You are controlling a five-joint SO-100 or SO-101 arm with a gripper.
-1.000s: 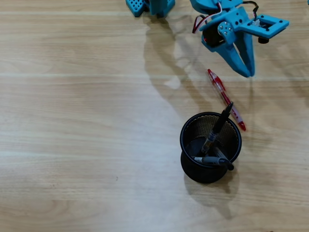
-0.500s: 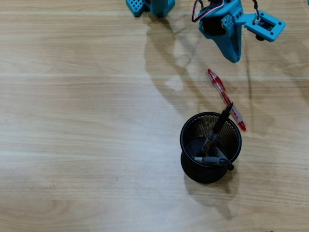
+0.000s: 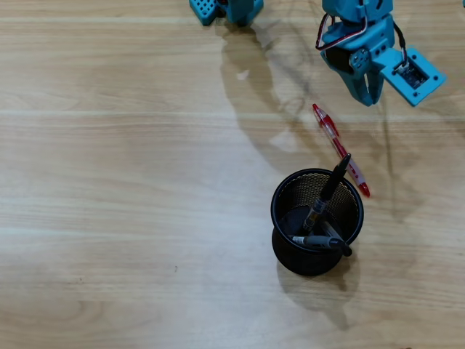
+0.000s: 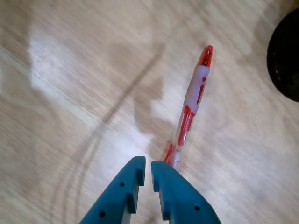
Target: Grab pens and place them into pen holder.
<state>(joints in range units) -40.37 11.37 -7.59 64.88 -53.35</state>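
Note:
A red pen with a clear barrel [image 3: 339, 148] lies slanted on the wooden table, its lower end just beyond the rim of the black mesh pen holder [image 3: 317, 222]. Dark pens [image 3: 325, 207] stand and lean inside the holder. My blue gripper [image 3: 369, 98] hovers above and right of the red pen's upper end in the overhead view. In the wrist view the red pen [image 4: 192, 102] runs from the gripper [image 4: 148, 164] toward the holder [image 4: 285, 56] at the right edge. The jaws stand nearly together with nothing between them.
The arm's blue base [image 3: 225, 10] sits at the top edge of the overhead view. Bare wooden table [image 3: 131, 189] stretches to the left and below the holder.
The gripper has swung right and turned over the past second, and its jaws have come together from a slightly spread stance. The pens and holder have not moved.

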